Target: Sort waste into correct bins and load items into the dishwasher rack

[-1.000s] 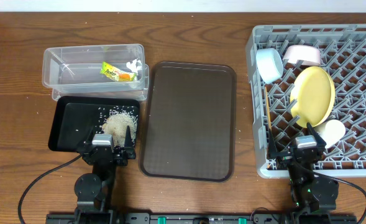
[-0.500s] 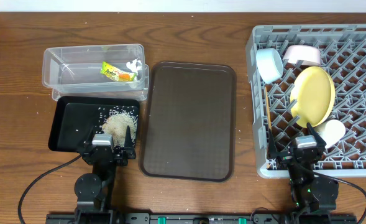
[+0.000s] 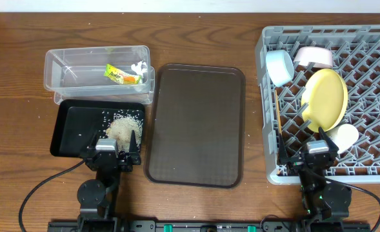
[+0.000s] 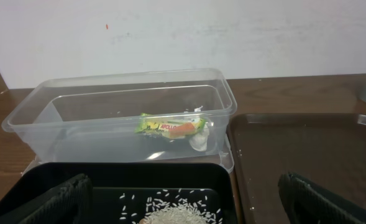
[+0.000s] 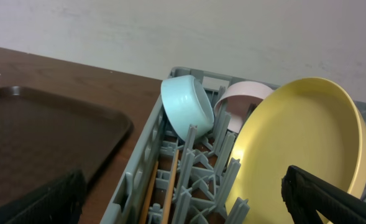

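The snack wrapper and paper scrap lie in the clear tub. The rice heap lies in the black tray. My left gripper is open and empty at the black tray's near edge. The grey rack holds the yellow plate, light blue bowl, pink bowl, cup and chopsticks. My right gripper is open and empty at the rack's near left corner.
A dark brown serving tray lies between the bins and the rack, with nothing on it. The tub stands just behind the black tray. Bare wooden tabletop lies left of the bins.
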